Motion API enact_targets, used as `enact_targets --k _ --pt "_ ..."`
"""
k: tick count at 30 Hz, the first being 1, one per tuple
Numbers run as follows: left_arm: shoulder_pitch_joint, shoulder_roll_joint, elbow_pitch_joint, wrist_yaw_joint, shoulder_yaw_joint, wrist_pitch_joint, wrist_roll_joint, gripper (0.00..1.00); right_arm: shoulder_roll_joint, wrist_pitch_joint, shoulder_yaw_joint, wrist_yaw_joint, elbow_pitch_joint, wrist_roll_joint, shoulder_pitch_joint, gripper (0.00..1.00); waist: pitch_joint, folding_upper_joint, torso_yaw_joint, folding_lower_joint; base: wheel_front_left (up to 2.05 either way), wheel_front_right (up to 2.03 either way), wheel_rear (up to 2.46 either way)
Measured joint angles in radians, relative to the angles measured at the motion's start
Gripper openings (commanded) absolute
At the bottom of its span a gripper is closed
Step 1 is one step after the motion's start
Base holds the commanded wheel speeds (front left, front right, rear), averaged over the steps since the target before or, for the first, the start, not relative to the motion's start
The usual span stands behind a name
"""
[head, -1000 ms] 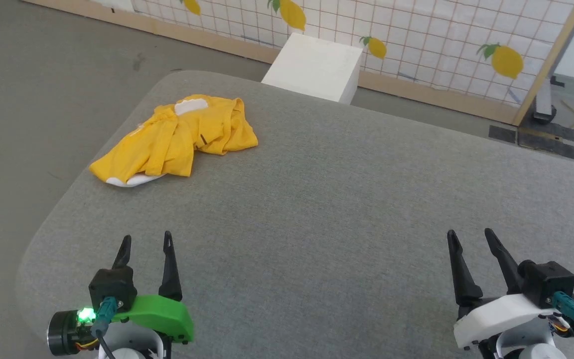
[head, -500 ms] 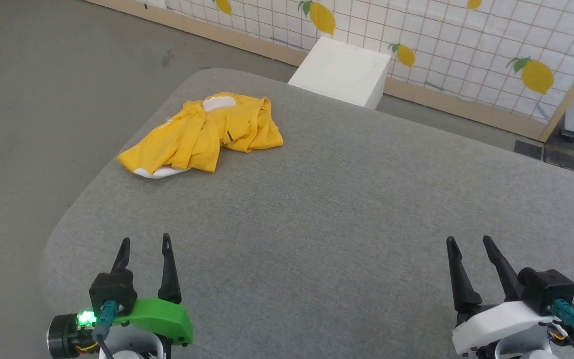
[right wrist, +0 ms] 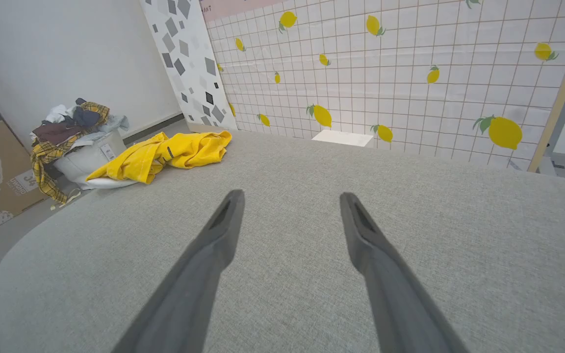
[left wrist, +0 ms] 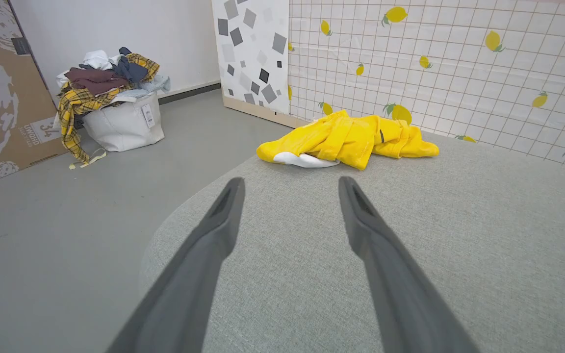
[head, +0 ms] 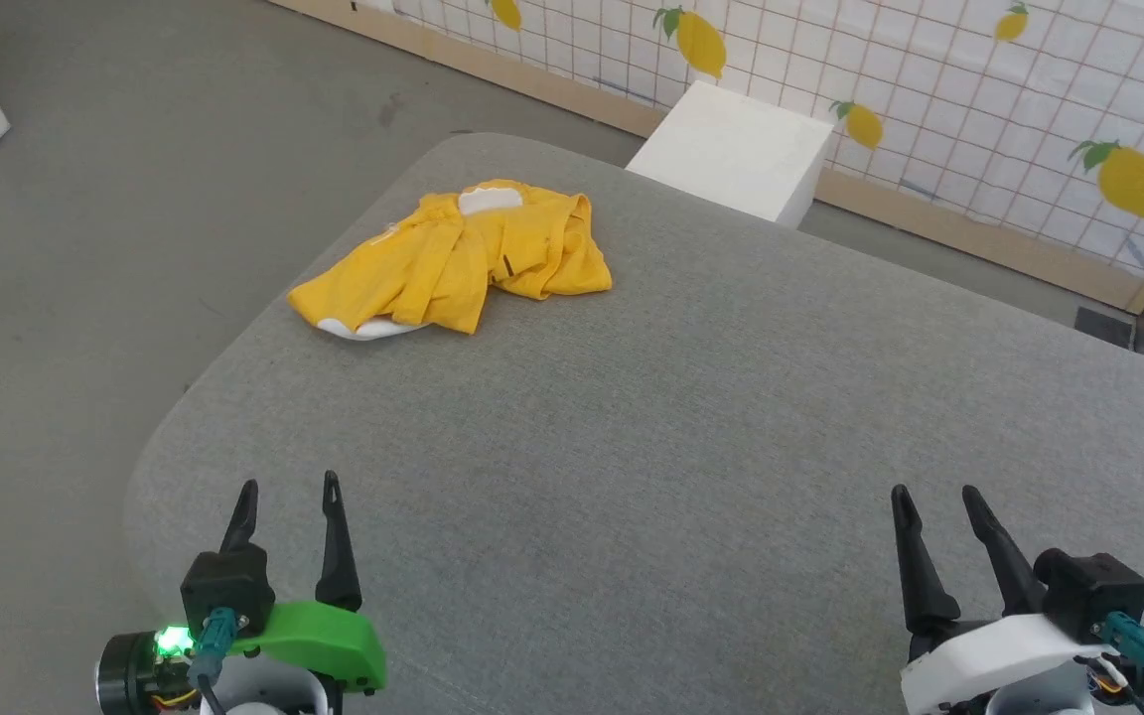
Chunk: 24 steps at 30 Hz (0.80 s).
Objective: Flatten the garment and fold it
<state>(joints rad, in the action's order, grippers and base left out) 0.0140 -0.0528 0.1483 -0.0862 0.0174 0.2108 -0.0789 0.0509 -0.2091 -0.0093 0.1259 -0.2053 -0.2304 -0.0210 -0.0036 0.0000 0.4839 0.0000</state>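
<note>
The crumpled bright yellow cotton T-shirt [head: 453, 263] lies far left on the grey fabric bench [head: 632, 447]. Left pincer [head: 290, 483] and right pincer [head: 932, 490] hover near, spread, empty. Flattening looks not yet begun; next, reach across.

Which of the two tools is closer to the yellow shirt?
The left tool, the one with the green cover. The shirt lies crumpled at the far left of the table, ahead of it. The white-covered right tool is farther off.
</note>
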Motion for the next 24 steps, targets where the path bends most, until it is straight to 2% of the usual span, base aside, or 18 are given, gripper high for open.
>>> enact_targets --k 24 --pt "-0.002 0.000 0.034 -0.016 0.002 0.046 -0.001 1.00 -0.001 -0.047 -0.003 0.000 -0.043 -0.044 -0.001 1.00 0.006 0.0000 0.092 0.0000 0.00 0.00 0.00"
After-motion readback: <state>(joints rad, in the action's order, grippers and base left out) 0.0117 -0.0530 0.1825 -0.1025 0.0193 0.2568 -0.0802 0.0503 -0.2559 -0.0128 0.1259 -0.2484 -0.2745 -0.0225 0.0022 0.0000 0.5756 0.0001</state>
